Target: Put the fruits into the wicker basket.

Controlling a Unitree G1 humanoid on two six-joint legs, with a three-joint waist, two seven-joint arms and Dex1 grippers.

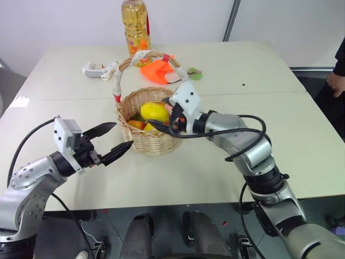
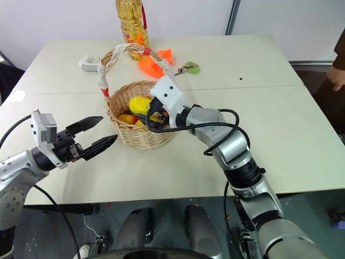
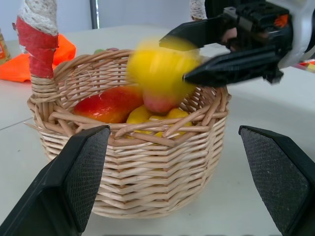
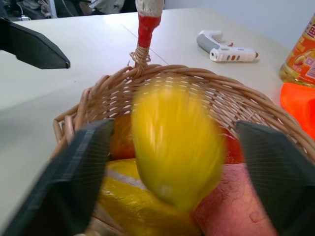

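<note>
The table (image 1: 269,135) carries the wicker basket (image 1: 148,143), which serves as landmark; its cloth-wrapped handle (image 1: 117,81) arches upright over the bowl, and in the wrist views the top of that handle is cut off. The right gripper (image 1: 161,125) reaches level over the basket's rim, its jaws standing apart with nothing clamped between them. The left gripper (image 1: 110,141) hangs just beside the basket's outer wall, apart from it, jaws likewise spread and empty. Beyond the basket stand an oil bottle (image 1: 136,24), an orange cloth (image 1: 157,71) and a white tool (image 1: 99,69). Inside the basket, the mango (image 3: 110,104) lies with its long axis along the near wall, and the banana (image 4: 128,201) is largely covered by other fruit. The peach (image 4: 231,206) rests high in the basket, partly hidden. The lemon (image 4: 174,147) appears in mid-air between the right gripper's open fingers, above the basket's contents; it is blurred, its long axis seemingly upright.
</note>
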